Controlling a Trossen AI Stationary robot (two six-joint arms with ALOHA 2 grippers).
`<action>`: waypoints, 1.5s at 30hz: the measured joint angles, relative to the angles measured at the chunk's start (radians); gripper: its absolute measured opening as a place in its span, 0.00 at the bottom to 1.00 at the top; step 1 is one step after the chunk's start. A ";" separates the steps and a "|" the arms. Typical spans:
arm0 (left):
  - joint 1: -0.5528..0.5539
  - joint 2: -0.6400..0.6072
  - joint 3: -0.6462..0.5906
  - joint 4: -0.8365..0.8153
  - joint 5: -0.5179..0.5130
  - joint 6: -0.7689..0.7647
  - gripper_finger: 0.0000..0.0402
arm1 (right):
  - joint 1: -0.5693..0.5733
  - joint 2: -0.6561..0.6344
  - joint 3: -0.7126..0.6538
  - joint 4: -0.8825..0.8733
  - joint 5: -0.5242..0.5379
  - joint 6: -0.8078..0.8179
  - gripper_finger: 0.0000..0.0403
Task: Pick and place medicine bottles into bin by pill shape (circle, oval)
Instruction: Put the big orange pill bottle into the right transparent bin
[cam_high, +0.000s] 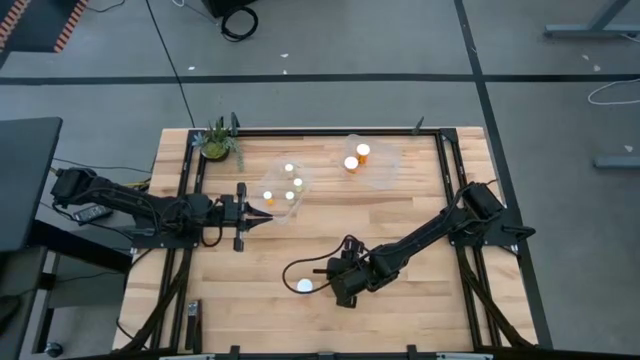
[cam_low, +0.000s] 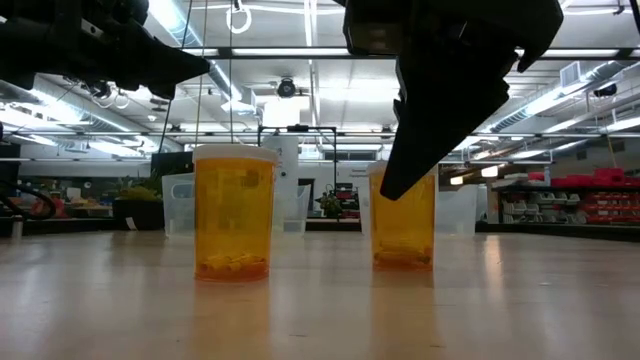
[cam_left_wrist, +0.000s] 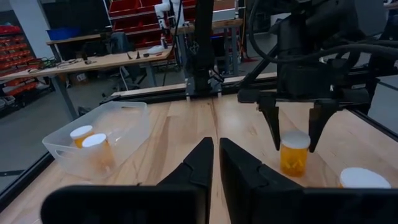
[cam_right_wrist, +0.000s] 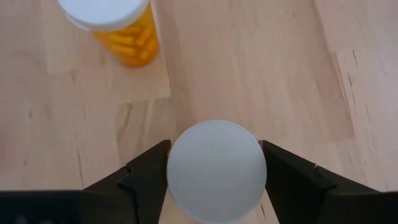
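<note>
Left end effector (cam_high: 262, 217) hangs over the left half of the wooden surface (cam_high: 400, 300), fingers pressed together with nothing between them, its tip just beside the near edge of a clear bin (cam_high: 283, 192). That bin holds four medicine bottles (cam_high: 290, 170), white caps up. A potted plant (cam_high: 217, 140) stands at the far left corner of the surface, near the bin.

Further right, toward the far edge, a second clear bin (cam_high: 378, 162) holds two bottles (cam_high: 357, 157) with orange bodies visible; the left wrist view shows a bin (cam_left_wrist: 127, 118) with two capped bottles (cam_left_wrist: 90, 142) inside.

At the near centre, one loose bottle (cam_high: 304, 285) stands upright on the surface, apart from any finger. The low view shows it as the left-hand bottle (cam_low: 234, 213), pills lying at its bottom; the pill shape is too small to tell.

Right end effector (cam_high: 336, 277) is just beside that loose bottle, lowered over another upright bottle (cam_right_wrist: 216, 169). The right wrist view shows its fingers (cam_right_wrist: 146, 171) spread, one on each side of the white cap and very close to it; firm contact is not visible. The left wrist view shows the same bottle (cam_left_wrist: 294, 152) standing on the surface between the two spread fingers.
</note>
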 joint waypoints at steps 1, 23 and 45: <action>0.000 0.000 0.000 0.000 0.000 0.000 0.08 | 0.000 0.000 0.000 -0.004 0.000 0.000 0.60; 0.000 -0.002 0.000 -0.001 0.000 0.000 0.08 | -0.156 -0.141 0.018 -0.322 0.080 -0.064 0.57; 0.000 -0.002 0.000 0.000 0.000 0.000 0.07 | -0.473 -0.353 0.018 -0.460 0.250 -0.157 0.57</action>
